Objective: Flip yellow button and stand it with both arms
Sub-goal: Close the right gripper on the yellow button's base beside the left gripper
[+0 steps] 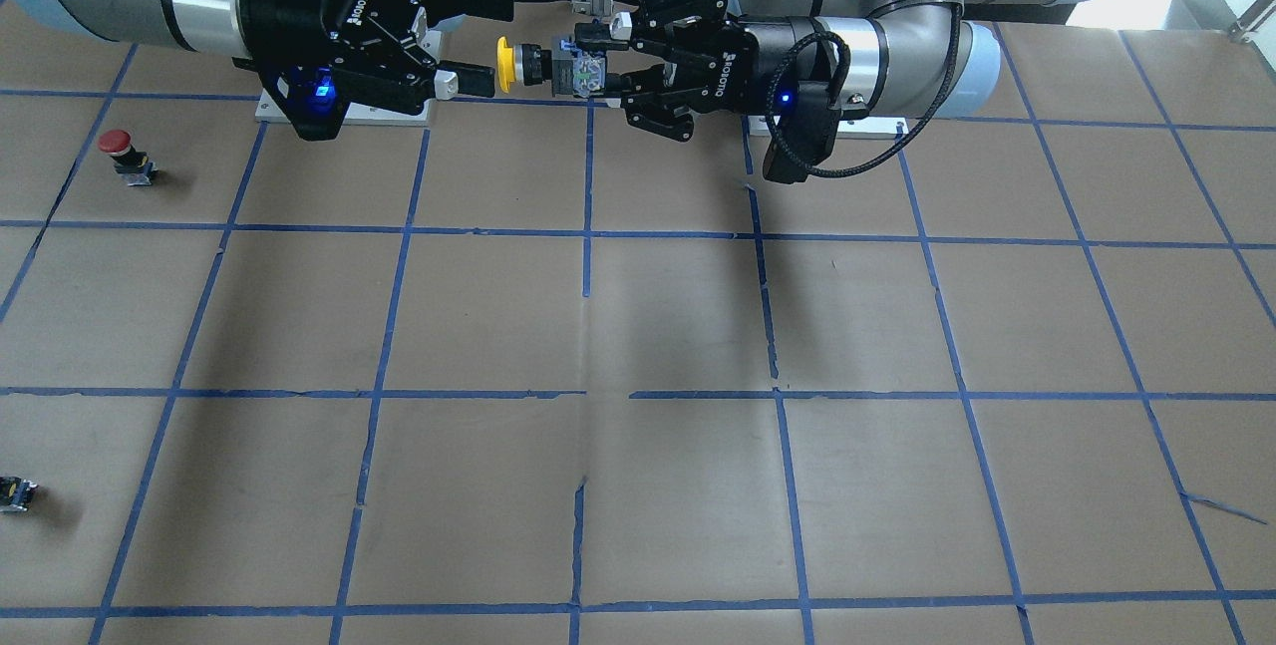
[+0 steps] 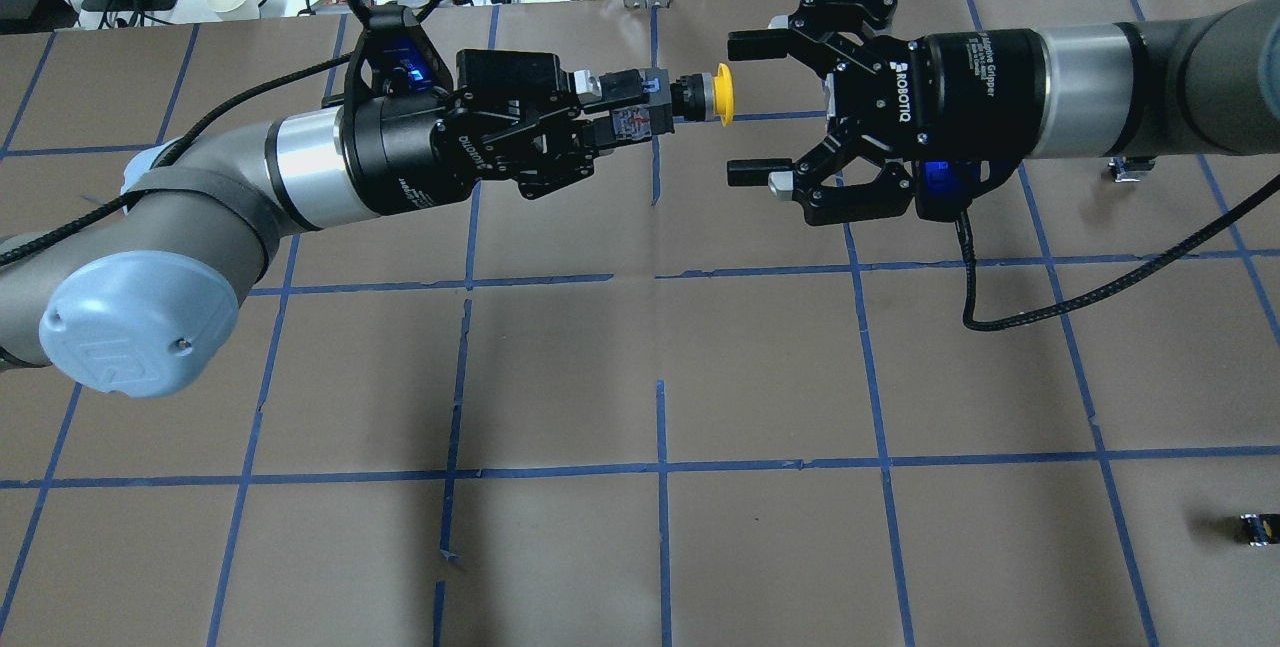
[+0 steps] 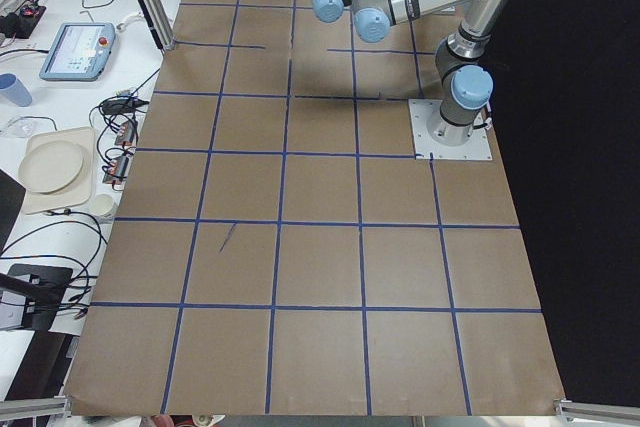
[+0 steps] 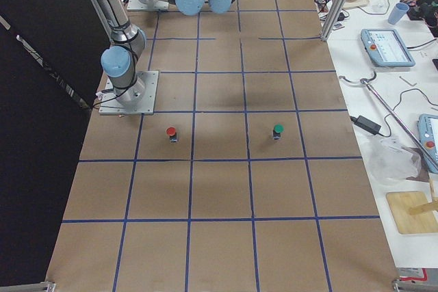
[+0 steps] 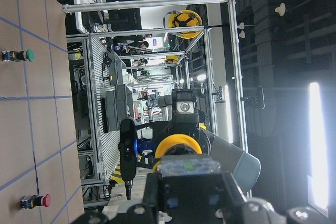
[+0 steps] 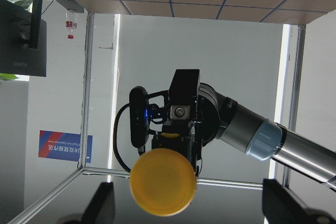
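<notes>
1. Plainly, the yellow button (image 2: 720, 95) hangs in the air above the desk (image 2: 760, 367). It lies level, with its long axis running straight from one claw to the other.
2. My left claw (image 2: 625, 115) is clenched on the button's blocky base, so the cap points away from it, toward the right claw (image 2: 750, 109).
3. That right claw is spread wide and grasps nothing. The cap sits just at the mouth of its fingers, between the tips, and touches neither as far as I can see.
4. I judge the right arm is the one to move: a short push along the button's axis to bring the fingers around the cap or the collar behind it, then close.
5. Nothing stands between cap and fingers. A red button (image 1: 118, 149) and a green button (image 4: 278, 129) sit on the desk, well apart from the handover.
6. My worry is that the round cap may slip if I pinch it off-centre.
</notes>
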Robot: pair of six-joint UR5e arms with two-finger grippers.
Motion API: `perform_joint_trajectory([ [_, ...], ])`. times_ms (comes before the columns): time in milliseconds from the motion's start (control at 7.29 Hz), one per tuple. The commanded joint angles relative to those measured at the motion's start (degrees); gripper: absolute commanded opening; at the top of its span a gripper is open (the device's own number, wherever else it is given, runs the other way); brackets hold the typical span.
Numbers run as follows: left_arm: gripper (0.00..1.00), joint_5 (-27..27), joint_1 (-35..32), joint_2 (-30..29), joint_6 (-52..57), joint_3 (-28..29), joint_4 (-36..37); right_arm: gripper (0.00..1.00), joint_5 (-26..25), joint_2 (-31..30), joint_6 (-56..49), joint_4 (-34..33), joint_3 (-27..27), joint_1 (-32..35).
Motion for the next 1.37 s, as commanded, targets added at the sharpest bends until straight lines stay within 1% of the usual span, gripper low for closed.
perform_joint_trajectory([
  [0,0.03,0.00,0.00,0.00,0.09,0.00,0.00,1.00,0.05,0.18,-0.03,0.02,0.03,0.17],
  [686,0.03,0.00,0.00,0.00,0.09,0.00,0.09,1.00,0.06,0.88,-0.03,-0.33,0.03,2.19],
  [824,0.03,0.00,0.00,0.00,0.09,0.00,0.09,0.95,-0.03,0.88,-0.03,-0.24,-0.06,2.10],
  [961,0.03,0.00,0.00,0.09,0.09,0.00,0.09,0.77,-0.03,0.88,-0.03,-0.33,-0.06,2.10],
  [1098,0.03,0.18,0.00,0.09,0.09,0.00,0.09,0.48,0.05,0.97,-0.12,-0.42,-0.06,1.93],
  [1235,0.03,0.26,0.00,0.09,0.09,0.00,0.09,0.28,0.05,0.97,-0.12,-0.33,-0.06,1.49],
])
